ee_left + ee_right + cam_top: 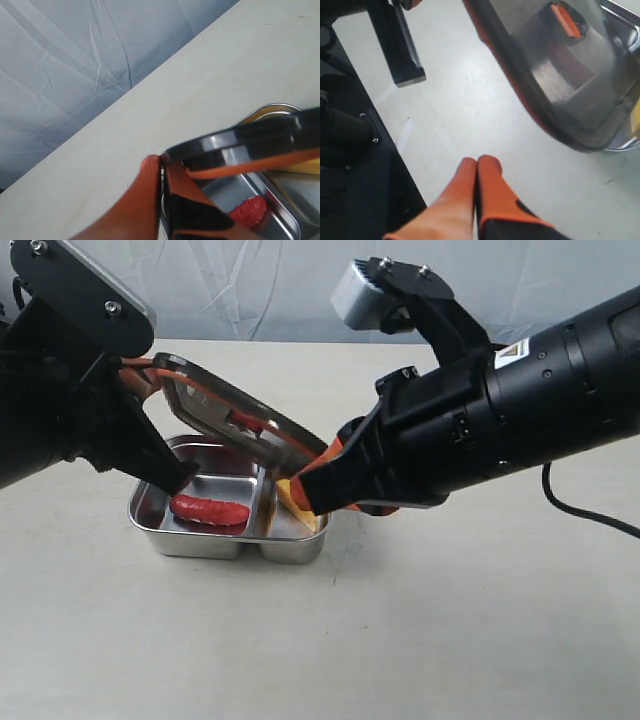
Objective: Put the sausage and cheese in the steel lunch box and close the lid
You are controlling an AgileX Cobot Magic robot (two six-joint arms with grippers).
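The steel lunch box (200, 545) sits on the table with the red sausage (210, 510) in its left compartment and the yellow cheese (297, 502) leaning in its right one. Above it the dark lid (230, 420) hangs tilted, high at the left and low at the right, its orange seal showing. My left gripper (148, 372) is shut on the lid's raised left edge; in the left wrist view the left gripper (161, 162) pinches the lid (250, 142) above the sausage (247, 210). My right gripper (312, 488) is shut and holds nothing, just by the lid's low edge and the cheese.
In the right wrist view the right gripper (477, 161) hovers over bare table beside the lid (560, 75) and the box rim (625, 145). A black part of the left arm (395, 45) is close by. A black cable (590, 515) lies at the right.
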